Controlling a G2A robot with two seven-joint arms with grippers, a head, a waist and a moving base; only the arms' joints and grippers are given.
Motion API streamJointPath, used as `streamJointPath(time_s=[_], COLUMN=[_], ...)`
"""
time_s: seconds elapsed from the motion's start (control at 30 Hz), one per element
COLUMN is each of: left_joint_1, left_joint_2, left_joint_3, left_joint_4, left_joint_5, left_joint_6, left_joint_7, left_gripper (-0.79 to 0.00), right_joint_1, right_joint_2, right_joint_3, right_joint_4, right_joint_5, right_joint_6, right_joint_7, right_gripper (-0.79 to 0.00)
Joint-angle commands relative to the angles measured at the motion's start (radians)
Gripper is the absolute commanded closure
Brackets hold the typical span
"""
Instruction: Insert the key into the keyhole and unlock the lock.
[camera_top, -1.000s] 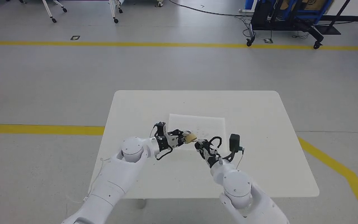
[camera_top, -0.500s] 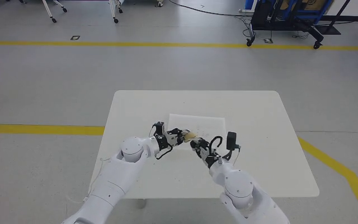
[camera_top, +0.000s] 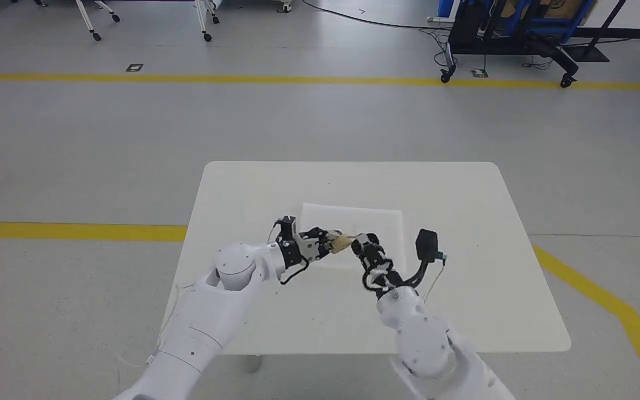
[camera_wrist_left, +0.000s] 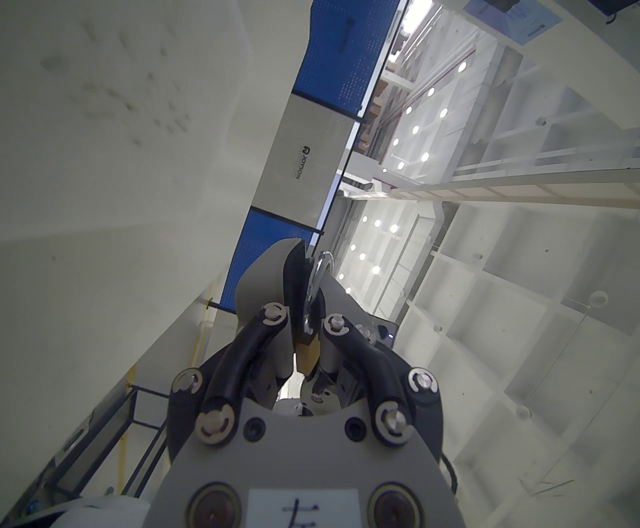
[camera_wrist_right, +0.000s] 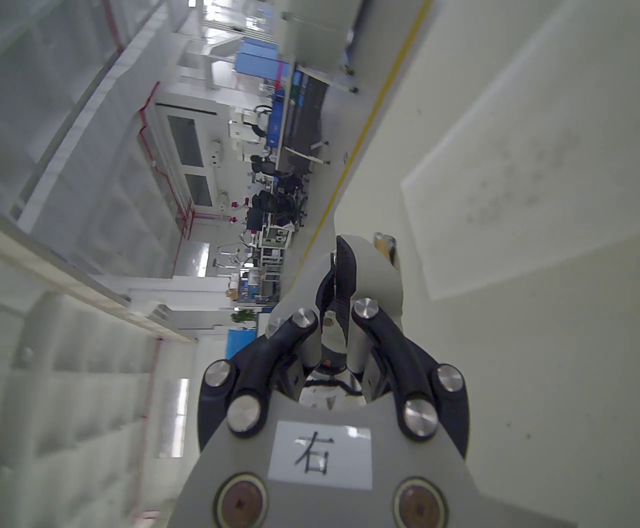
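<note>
One brass padlock (camera_top: 341, 241), held in the air above the middle of the table (camera_top: 250, 195), toward its front edge, left gripper (camera_top: 325, 241) jaws pinching the padlock's shackle (camera_wrist_left: 319, 272), right gripper (camera_top: 364, 245) just beside the padlock, jaws pressed together, white mat (camera_top: 355, 213) underneath.

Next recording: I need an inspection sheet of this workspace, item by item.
Surface: white table with a pale mat lying on it.
Job's things: brass lock held off the table, over the mat's near edge.
Clutter: nothing seen.
Grippers: left gripper shut on the lock; right gripper shut, close beside the lock; whether it grips the key cannot be told.
Cables: thin black wrist cable on the right arm; floor cable far behind.
Surroundings: yellow floor lines; wheeled frames beyond.
</note>
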Motion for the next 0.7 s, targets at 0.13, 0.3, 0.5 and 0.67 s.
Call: streamJointPath(time_s=[0.13, 0.3, 0.5, 0.67], left_joint_1=[0.017, 0.021, 0.023, 0.026], left_joint_2=[0.007, 0.012, 0.016, 0.018], left_joint_3=[-0.013, -0.023, -0.03, -0.03], left_joint_4=[-0.039, -0.052, -0.067, -0.073], left_joint_5=[0.001, 0.0, -0.003, -0.005], left_joint_6=[0.058, 0.081, 0.1, 0.105], left_joint_7=[0.01, 0.021, 0.025, 0.029], left_gripper=[0.0, 0.0, 0.0, 0.0], right_joint_1=[-0.002, -0.002, -0.011, -0.014], right_joint_2=[0.002, 0.0, -0.003, -0.005], right_joint_3=[-0.066, -0.094, -0.085, -0.09], right_joint_4=[0.056, 0.086, 0.103, 0.121], right_joint_5=[-0.254, -0.385, -0.453, -0.531], right_joint_6=[-0.044, -0.047, -0.031, -0.017], right_joint_7=[-0.001, -0.015, -0.017, -0.008], right_gripper=[0.0, 0.0, 0.0, 0.0])
